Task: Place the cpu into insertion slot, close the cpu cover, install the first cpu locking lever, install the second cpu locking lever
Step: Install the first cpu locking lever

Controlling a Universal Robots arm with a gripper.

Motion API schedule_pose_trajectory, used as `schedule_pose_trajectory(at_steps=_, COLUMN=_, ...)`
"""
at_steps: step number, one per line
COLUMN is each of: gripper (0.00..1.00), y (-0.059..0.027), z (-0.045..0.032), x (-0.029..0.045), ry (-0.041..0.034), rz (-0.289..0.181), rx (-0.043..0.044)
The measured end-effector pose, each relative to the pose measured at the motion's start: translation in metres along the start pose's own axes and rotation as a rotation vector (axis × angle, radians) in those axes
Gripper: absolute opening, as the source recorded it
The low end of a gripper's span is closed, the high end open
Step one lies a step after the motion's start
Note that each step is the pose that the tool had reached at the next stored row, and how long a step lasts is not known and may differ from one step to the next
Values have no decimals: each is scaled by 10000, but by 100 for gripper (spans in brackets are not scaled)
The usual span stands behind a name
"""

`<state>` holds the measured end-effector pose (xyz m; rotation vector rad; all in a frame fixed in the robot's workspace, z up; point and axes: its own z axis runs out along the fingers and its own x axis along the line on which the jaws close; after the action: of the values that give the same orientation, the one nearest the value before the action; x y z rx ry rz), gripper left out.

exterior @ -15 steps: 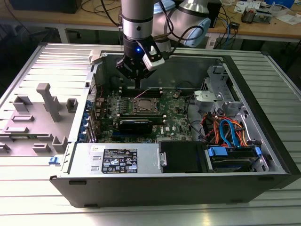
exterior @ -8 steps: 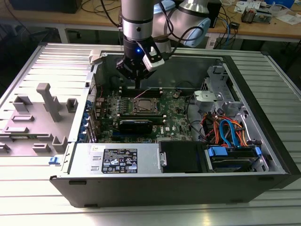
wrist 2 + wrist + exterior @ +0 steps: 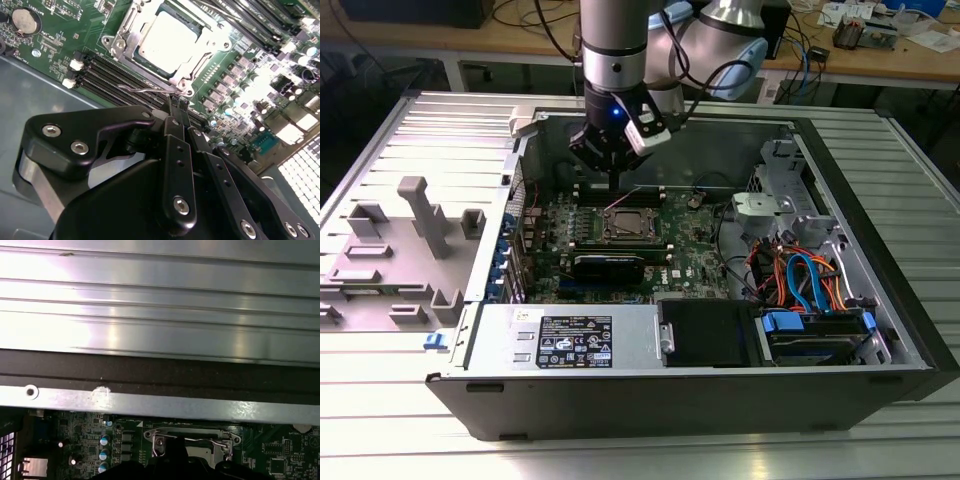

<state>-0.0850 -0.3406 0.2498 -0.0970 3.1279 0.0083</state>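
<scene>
The cpu (image 3: 167,42) lies flat in the insertion slot (image 3: 112,42) on the green motherboard (image 3: 690,250), its pale metal top showing through the window of the cpu cover (image 3: 131,50), which is folded down over it. My gripper (image 3: 178,103) hangs just beside the socket's edge with its two black fingers drawn together. Its tips meet a thin wire locking lever (image 3: 142,90) that runs along that side of the socket. I cannot tell whether the wire is pinched between them. In the exterior view the gripper (image 3: 614,188) points straight down behind the socket (image 3: 628,224), and a lever (image 3: 623,199) sticks up at a slant there.
Long black memory slots (image 3: 115,75) lie between the gripper and the socket. The open computer case has a power supply (image 3: 575,340) at the front and drive cables (image 3: 800,280) at the exterior view's right. A grey fixture plate (image 3: 415,230) lies outside at the left. The smooth case wall (image 3: 160,315) stands close.
</scene>
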Motion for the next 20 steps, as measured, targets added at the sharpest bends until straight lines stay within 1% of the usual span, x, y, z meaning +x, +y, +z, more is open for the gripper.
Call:
schedule_pose_trajectory(at_steps=5, gripper=11, y=15, z=21, x=-39, ry=-1, rz=61, rx=9)
schedule_pose_trajectory(at_steps=10, gripper=11, y=16, z=41, x=-89, ry=-2, rz=284, rx=10)
schedule_pose_trajectory(at_steps=15, gripper=11, y=19, z=79, x=-144, ry=-2, rz=296, rx=11)
schedule_pose_trajectory(at_steps=20, gripper=11, y=28, z=102, x=-161, ry=-3, rz=296, rx=9)
